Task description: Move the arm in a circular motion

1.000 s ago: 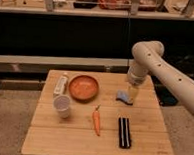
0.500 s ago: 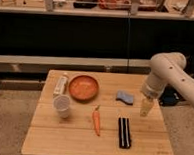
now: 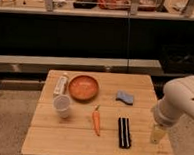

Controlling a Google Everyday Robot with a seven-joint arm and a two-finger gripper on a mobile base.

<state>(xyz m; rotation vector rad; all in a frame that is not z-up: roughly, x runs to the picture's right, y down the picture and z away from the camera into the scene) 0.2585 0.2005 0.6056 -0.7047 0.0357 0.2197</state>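
The arm (image 3: 181, 100) is a thick white tube coming in from the right edge of the camera view. It bends down over the right front part of the wooden table (image 3: 76, 138). At its end hangs the tan gripper (image 3: 157, 134), pointing down near the table's right front corner, right of a black remote-like bar (image 3: 123, 132). Nothing shows in the gripper.
On the table lie an orange bowl (image 3: 83, 87), a white cup (image 3: 62, 105), a carrot (image 3: 96, 120), a blue sponge (image 3: 124, 97) and a pale bottle on its side (image 3: 61, 84). Dark shelving (image 3: 95, 11) runs behind the table. Gravel floor surrounds it.
The arm has swung from above the blue sponge to the right and toward the front, ending over the table's right front corner.
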